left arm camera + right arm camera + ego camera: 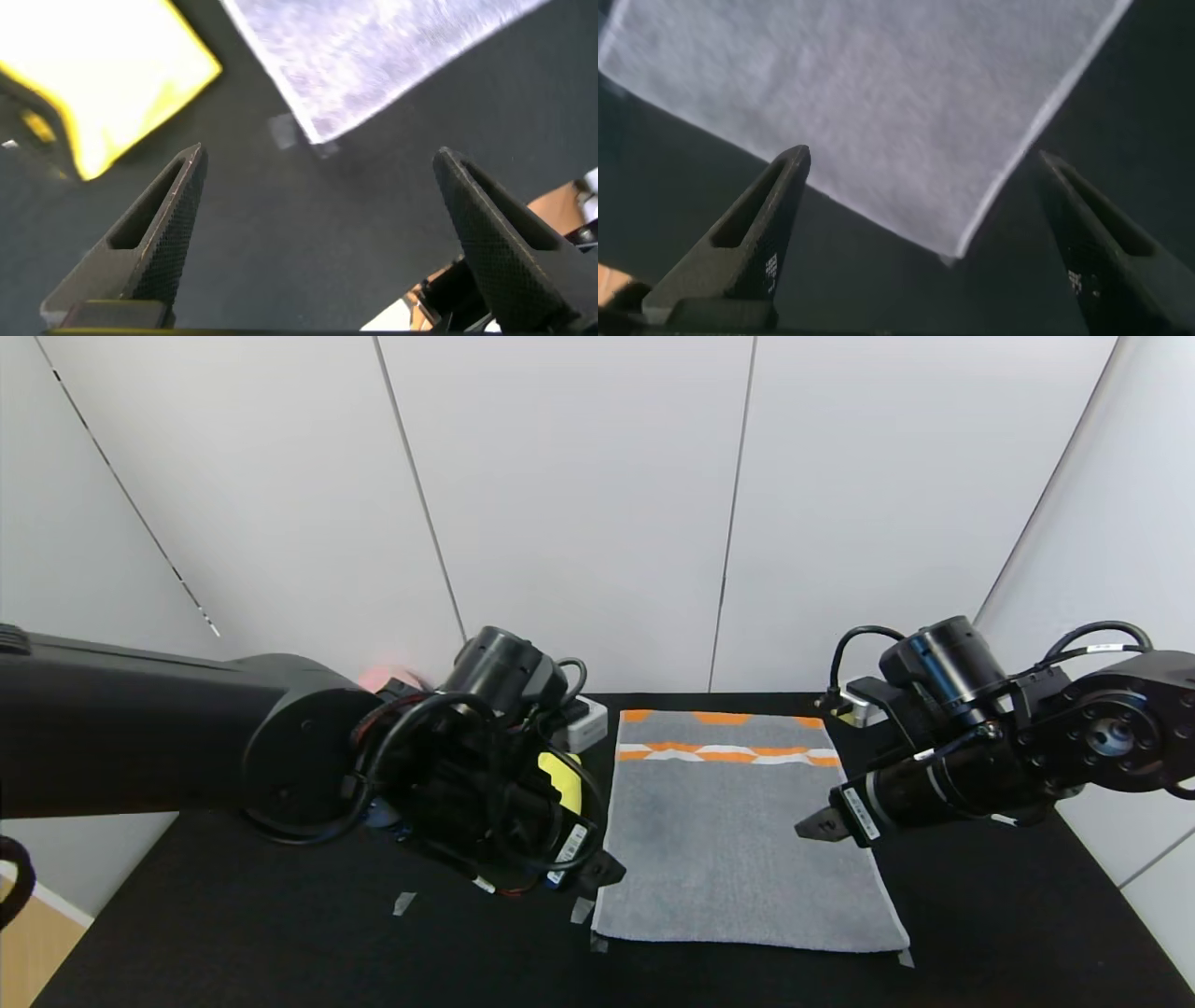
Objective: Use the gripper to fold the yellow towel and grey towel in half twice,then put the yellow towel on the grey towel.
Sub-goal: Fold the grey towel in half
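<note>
The grey towel lies flat in the middle of the black table, its orange-and-white band at the far end. Most of the yellow towel is hidden behind my left arm; the left wrist view shows it as a folded yellow towel beside a near corner of the grey towel. My left gripper hangs open over bare table by the grey towel's near left corner, holding nothing. My right gripper is open and empty above the near right corner of the grey towel; in the head view the right gripper sits at the towel's right edge.
A pink plush thing peeks out behind my left arm at the back. The small white box left of the towel's far end is my left wrist camera. Tape marks dot the black table. White wall panels close off the back and right.
</note>
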Controlling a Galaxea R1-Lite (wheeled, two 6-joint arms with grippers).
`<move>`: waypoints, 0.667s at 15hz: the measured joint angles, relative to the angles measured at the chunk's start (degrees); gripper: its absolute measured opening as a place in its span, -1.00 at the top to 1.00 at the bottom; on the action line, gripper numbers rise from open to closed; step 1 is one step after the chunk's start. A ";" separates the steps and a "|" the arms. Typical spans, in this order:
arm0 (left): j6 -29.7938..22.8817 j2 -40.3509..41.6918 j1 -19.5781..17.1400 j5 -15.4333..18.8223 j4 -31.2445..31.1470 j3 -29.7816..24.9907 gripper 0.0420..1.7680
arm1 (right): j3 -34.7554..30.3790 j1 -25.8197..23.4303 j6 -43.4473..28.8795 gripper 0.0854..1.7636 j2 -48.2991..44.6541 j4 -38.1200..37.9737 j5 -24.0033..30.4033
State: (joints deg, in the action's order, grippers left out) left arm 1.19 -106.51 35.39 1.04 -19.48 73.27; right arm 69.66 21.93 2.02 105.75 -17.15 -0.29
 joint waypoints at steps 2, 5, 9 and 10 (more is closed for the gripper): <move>0.28 -1.68 1.99 -1.19 -0.11 0.11 -0.94 | -1.77 -2.15 2.84 -0.92 -1.26 -0.50 0.09; 1.84 -4.57 4.11 -2.69 -3.50 1.54 -0.94 | -5.08 -4.49 7.11 -0.92 -2.61 -0.57 0.22; 3.04 -8.73 5.35 -3.22 -5.72 4.49 -0.94 | -8.00 -6.75 10.09 -0.92 -2.65 -2.99 2.07; 3.15 -9.73 5.46 -3.88 -5.69 4.90 -0.94 | -8.33 -7.05 10.53 -0.92 -2.39 -3.54 2.39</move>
State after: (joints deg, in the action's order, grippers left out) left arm 4.34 -116.24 40.85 -2.84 -25.17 78.17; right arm 61.33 14.88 12.56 103.36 -20.69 2.10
